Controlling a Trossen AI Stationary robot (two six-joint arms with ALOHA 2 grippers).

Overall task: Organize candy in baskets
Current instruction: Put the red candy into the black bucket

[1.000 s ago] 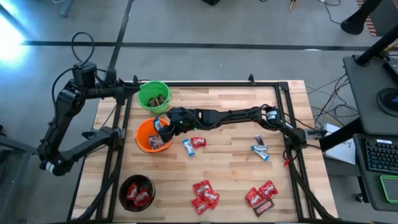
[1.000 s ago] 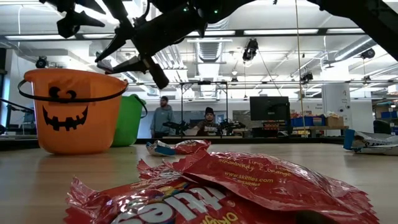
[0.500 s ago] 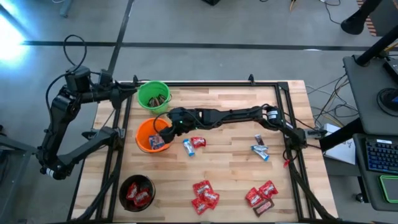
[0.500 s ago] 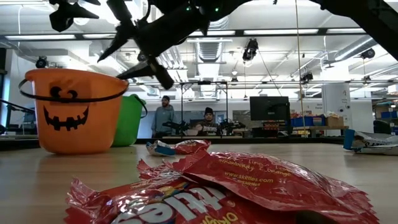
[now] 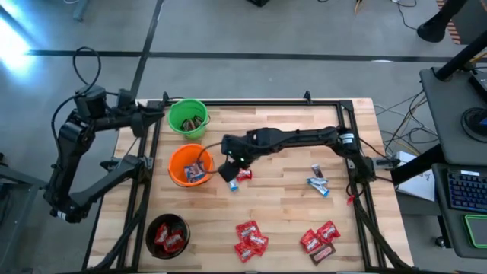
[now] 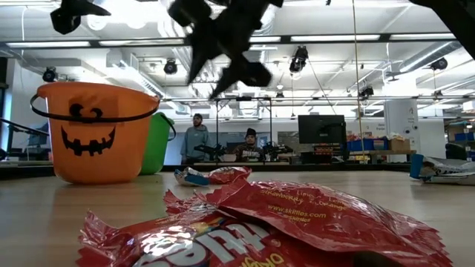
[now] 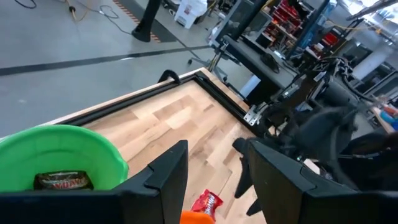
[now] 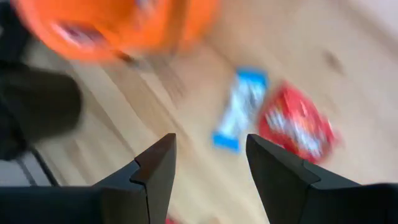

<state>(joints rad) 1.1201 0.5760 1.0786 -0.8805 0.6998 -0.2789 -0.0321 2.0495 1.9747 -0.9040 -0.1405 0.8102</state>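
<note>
A bright green round plastic bucket (image 5: pixel 187 117) stands upright at the table's far left corner, with several dark brown wrapped sweets (image 7: pixel 60 181) lying inside. Just beside it, nearer the front, sits an orange round plastic bucket (image 5: pixel 187 165) with a black pumpkin face (image 6: pixel 87 138), holding wrapped sweets. A black round bucket (image 5: pixel 167 234) at the front left holds red sweets. Loose on the wood lie a blue-and-white sweet (image 8: pixel 239 109) beside a red one (image 8: pixel 296 129), two blue-and-white sweets (image 5: pixel 318 183) farther right, and two clusters of glossy red packets (image 5: pixel 250 239) along the front (image 5: pixel 319 240).
</note>
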